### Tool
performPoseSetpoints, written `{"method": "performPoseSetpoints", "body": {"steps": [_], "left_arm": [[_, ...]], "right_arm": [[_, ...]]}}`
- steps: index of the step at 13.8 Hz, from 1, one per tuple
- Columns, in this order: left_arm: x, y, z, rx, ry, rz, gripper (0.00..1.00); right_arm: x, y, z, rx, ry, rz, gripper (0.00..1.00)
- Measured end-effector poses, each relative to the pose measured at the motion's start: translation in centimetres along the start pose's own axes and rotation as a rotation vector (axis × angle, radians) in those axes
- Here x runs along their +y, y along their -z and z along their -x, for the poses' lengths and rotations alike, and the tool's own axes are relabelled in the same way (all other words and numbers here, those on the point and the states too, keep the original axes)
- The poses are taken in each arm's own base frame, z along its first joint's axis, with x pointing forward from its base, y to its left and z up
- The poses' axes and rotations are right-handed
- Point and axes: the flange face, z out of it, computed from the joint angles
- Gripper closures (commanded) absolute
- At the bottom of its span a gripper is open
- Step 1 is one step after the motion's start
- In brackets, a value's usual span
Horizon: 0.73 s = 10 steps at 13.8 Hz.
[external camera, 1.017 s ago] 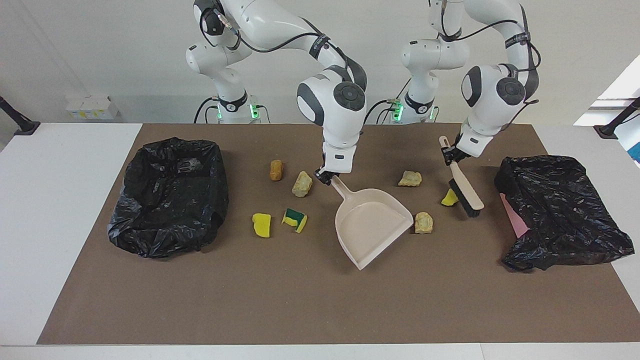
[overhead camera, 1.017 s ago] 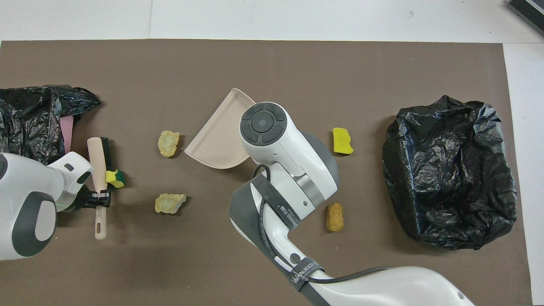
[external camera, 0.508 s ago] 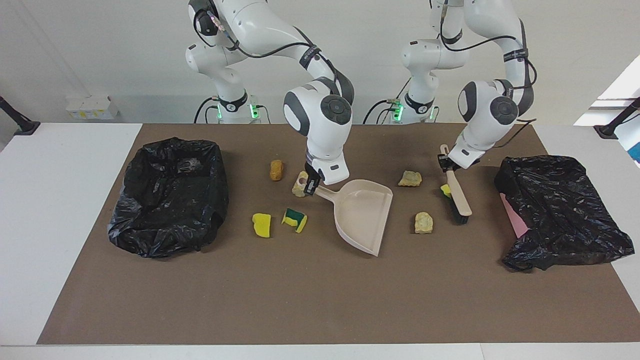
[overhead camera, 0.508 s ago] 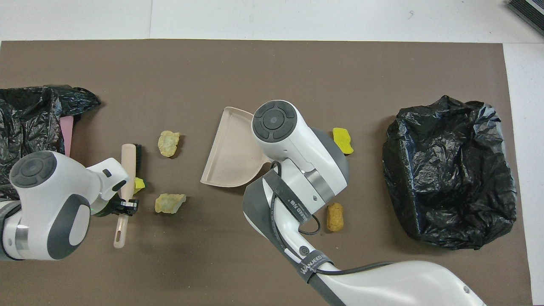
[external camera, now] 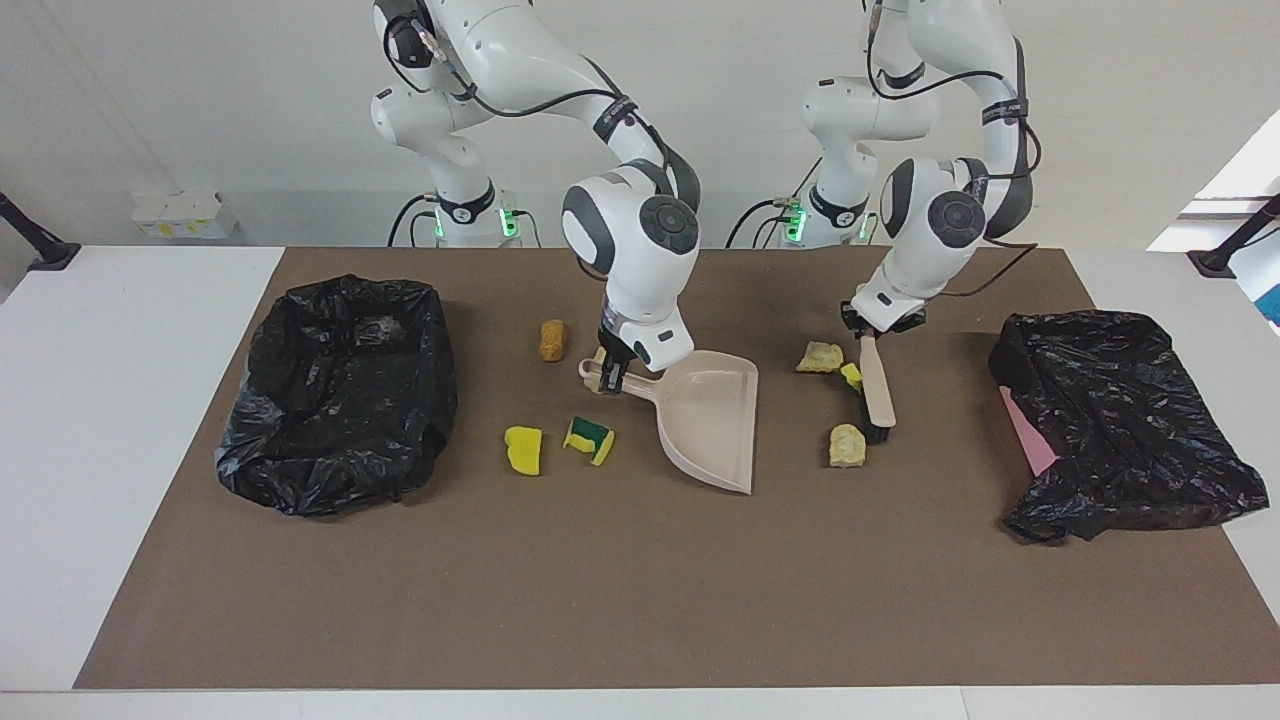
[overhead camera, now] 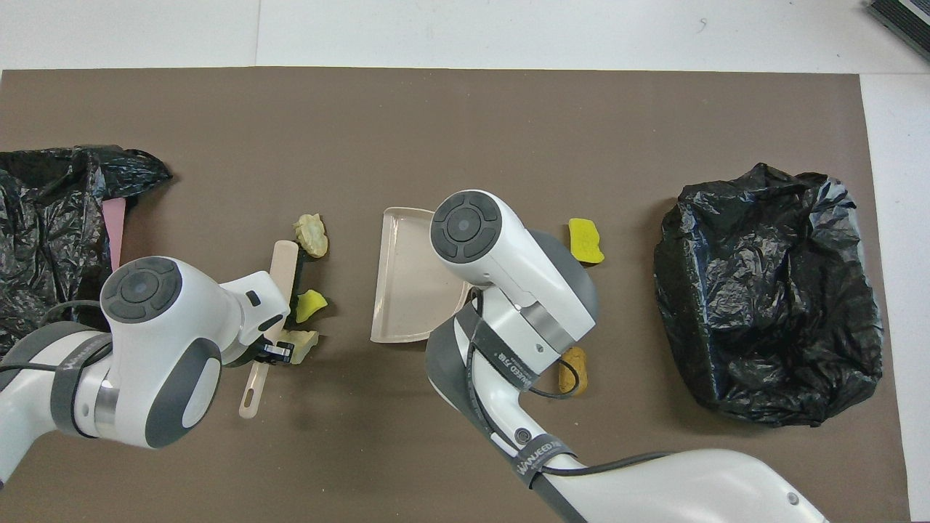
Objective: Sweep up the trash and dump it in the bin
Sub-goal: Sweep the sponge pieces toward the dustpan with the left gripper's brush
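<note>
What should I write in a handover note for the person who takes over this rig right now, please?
Left gripper: shut on the brush handle, bristles on the mat beside three scraps: a yellow sponge bit and two beige chunks.
Right gripper: shut on the dustpan handle, pan mouth facing the brush.
Other scraps: brown lump, yellow bit and yellow-green sponge, all between the dustpan and the black bin at the right arm's end.
Done: both tools picked up; the pan is empty.
Left: sweep the scraps into the pan, dump them in a bin.
</note>
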Motion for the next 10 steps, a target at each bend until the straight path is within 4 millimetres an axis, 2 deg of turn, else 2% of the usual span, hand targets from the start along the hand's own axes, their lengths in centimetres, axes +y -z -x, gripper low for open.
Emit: {"method": "performPoseSetpoints", "body": {"steps": [2, 4, 7, 8, 10], "left_arm": [[2.3, -0.7, -0.4, -0.014, -0.058, -0.008, 1.00], [5.9, -1.4, -0.3, -0.029, -0.100, 0.024, 1.00], [10.7, -0.9, 0.3, -0.037, -0.125, 0.117, 1.00], [11.6, -0.4, 0.3, -0.044, -0.130, 0.135, 1.00], [12.0, 1.3, 0.0, -0.048, -0.131, 0.154, 1.00]], "right_arm": [[-0.2, -0.4, 0.1, 0.005, 0.023, 0.009, 1.00], [-0.4, -0.5, 0.1, 0.002, 0.028, 0.012, 1.00], [-0.5, -0.4, 0.2, -0.004, 0.043, 0.018, 1.00], [-0.5, -0.4, 0.2, -0.004, 0.050, 0.018, 1.00], [-0.6, -0.4, 0.2, -0.005, 0.053, 0.018, 1.00]]}}
